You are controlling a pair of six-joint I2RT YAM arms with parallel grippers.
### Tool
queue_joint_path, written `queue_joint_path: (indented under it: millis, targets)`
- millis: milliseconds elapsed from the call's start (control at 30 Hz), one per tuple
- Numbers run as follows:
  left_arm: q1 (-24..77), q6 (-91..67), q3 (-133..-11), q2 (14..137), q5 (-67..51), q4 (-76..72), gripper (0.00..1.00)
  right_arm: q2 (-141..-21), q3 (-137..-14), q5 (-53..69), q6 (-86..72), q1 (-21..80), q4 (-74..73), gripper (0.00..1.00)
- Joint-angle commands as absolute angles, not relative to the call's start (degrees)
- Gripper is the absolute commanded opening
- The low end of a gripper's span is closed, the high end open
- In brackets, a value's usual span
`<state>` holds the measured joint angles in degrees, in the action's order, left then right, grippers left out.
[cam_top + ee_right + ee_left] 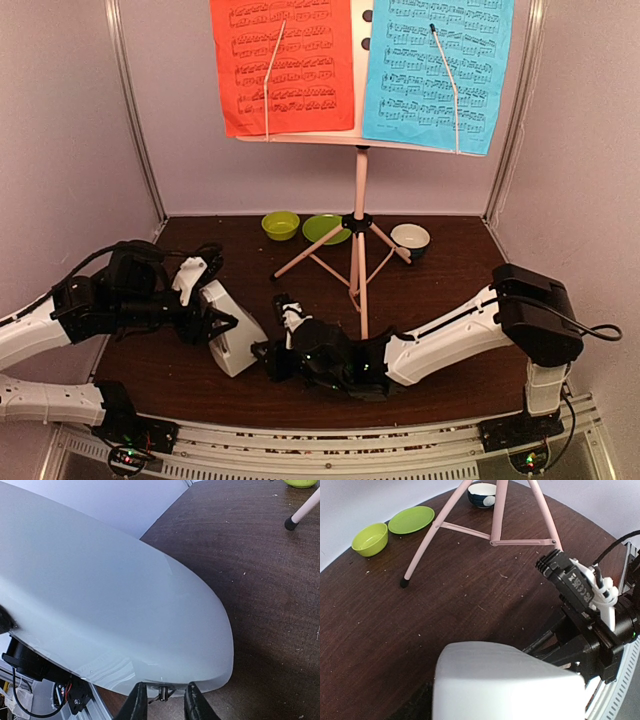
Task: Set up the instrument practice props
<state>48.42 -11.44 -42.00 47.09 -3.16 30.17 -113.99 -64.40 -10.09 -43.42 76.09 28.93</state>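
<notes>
metronome [232, 340] | white, glossy, rounded edges | tilted | dark wood table [450, 272]

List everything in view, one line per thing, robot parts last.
pale pink perforated music stand: 1, pink, tripod legs at the back centre of the table
red sheet-music page: 1, red, left side of the stand's desk
cyan sheet-music page: 1, cyan, right side of the stand's desk
white pyramid-shaped metronome: 1, white, front left, tilted, between the two grippers
lime-green bowl: 1, green, back, left of the stand
lime-green plate: 1, green, beside that bowl
white-and-dark bowl: 1, back, right of the stand
dark wooden table: 1, brown, under everything
left gripper: 1, black, gripping the metronome
right gripper: 1, black, fingers slightly apart at the metronome's edge
</notes>
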Motion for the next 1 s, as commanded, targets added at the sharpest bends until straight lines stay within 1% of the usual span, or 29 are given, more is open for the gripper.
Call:
queue_joint_path:
  millis: [0, 100, 200, 267, 367, 533, 567, 633, 700, 733, 767, 900, 933, 967]
  targets:
    - [49.22, -12.74, -44.89, 46.44, -9.63, 21.99, 0.00, -113.32, -66.76, -11.74, -42.32, 75.10, 27.94, 0.27]
    - [49.22, -12.88, -45.16, 46.58, -9.45, 21.88, 0.00, -113.75, -67.28, -11.62, -41.52, 75.08, 26.08, 0.28]
    - [49.26, -12.76, -45.34, 46.51, -9.06, 21.97, 0.00, -113.73, -67.43, -11.43, -41.02, 75.35, 24.68, 0.31]
    - [49.22, -12.75, -45.35, 46.44, -8.81, 22.02, 0.00, -113.60, -67.36, -11.50, -40.90, 75.49, 24.36, 0.32]
    - [49.23, -12.78, -45.40, 46.40, -8.55, 21.98, 0.00, -113.47, -67.10, -11.69, -40.86, 75.66, 23.69, 0.26]
    - [49.22, -12.79, -45.44, 46.49, -8.71, 21.84, 0.00, -113.53, -67.15, -11.86, -40.87, 75.72, 23.28, 0.12]
    - [49.22, -12.75, -45.44, 46.48, -8.65, 21.80, 0.00, -113.60, -67.35, -11.82, -40.87, 75.71, 23.03, 0.12]
    - [49.22, -12.74, -45.44, 46.39, -8.60, 21.69, 0.00, -113.72, -67.70, -11.84, -41.24, 75.69, 22.17, 0.14]
    - [49.22, -12.83, -45.51, 46.27, -8.37, 21.62, 0.00, -113.82, -68.01, -12.18, -41.58, 75.67, 20.87, 0.24]
    - [49.24, -12.85, -45.52, 46.22, -8.21, 21.62, 0.00, -113.80, -67.90, -12.40, -41.76, 75.71, 20.57, 0.28]
    - [49.22, -12.85, -45.53, 46.09, -8.15, 21.63, 0.00, -113.69, -67.64, -12.55, -41.89, 75.74, 20.41, 0.29]
    - [49.20, -13.08, -45.53, 46.09, -7.98, 21.47, 0.00, -113.38, -66.86, -12.22, -41.92, 75.79, 21.08, 0.26]
    - [49.22, -13.09, -45.53, 46.14, -8.11, 21.37, 0.00, -113.38, -66.69, -12.22, -41.85, 75.78, 21.19, 0.24]
    - [49.20, -13.10, -45.53, 46.23, -8.09, 21.36, 0.00, -113.49, -66.70, -12.22, -41.83, 75.81, 21.28, 0.19]
